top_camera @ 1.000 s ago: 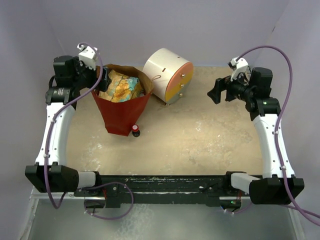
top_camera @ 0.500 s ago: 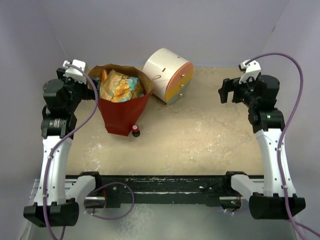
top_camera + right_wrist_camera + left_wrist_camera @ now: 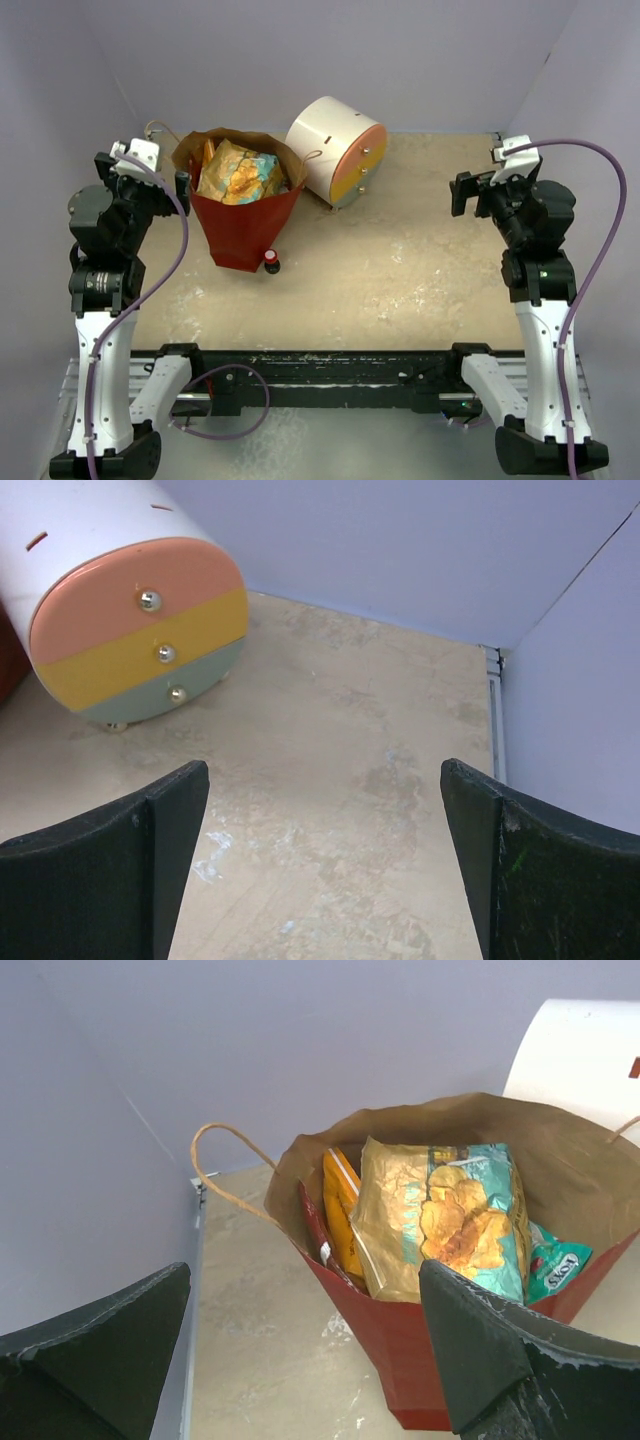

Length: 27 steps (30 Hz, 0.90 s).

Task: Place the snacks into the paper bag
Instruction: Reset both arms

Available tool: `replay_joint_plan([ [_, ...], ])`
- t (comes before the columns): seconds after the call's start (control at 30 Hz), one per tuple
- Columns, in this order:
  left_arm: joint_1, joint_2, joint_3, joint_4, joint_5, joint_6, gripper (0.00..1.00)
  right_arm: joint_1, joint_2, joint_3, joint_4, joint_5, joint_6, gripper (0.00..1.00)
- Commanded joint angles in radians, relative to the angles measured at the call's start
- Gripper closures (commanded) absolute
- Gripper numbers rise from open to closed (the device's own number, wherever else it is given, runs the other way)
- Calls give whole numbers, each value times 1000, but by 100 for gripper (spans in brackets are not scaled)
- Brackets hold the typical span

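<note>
Though half-hidden, snacks [image 3: 440, 1222] in paper bag [image 3: 395, 1355]

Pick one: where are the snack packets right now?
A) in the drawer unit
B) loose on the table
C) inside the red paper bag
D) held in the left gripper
C: the snacks stick up out of the open top of the paper bag, as the top and left wrist views both show.

Pale lilac walls [image 3: 320, 50]; mottled beige tabletop [image 3: 400, 270]

paper bag [image 3: 240, 235], drawer unit [image 3: 335, 150] & bottle [image 3: 270, 262] crowd back-left of table [image 3: 400, 280]; ctr & rt side open.
</note>
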<state>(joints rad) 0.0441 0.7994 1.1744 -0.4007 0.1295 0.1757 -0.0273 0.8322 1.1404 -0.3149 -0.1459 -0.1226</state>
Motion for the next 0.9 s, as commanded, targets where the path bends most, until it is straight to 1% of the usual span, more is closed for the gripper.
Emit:
replay_joint_plan([
  [0.0, 5, -22, -27, -3, 36, -11, 1, -3, -8, 21, 35, -26, -28, 0],
  [0.13, 6, -38, -52, 5, 28, -17, 1, -3, -16, 8, 39, -57, -27, 0],
  [0.47, 6, -40, -56, 8, -16, -15, 1, -3, -17, 13, 27, -60, -41, 0],
  [0.63, 6, -40, -60, 20, -60, -5, 1, -3, -21, 4, 31, -65, -40, 0],
  [0.87, 5, -36, -66, 22, -52, -6, 1, -3, -24, -7, 28, -51, -42, 0],
])
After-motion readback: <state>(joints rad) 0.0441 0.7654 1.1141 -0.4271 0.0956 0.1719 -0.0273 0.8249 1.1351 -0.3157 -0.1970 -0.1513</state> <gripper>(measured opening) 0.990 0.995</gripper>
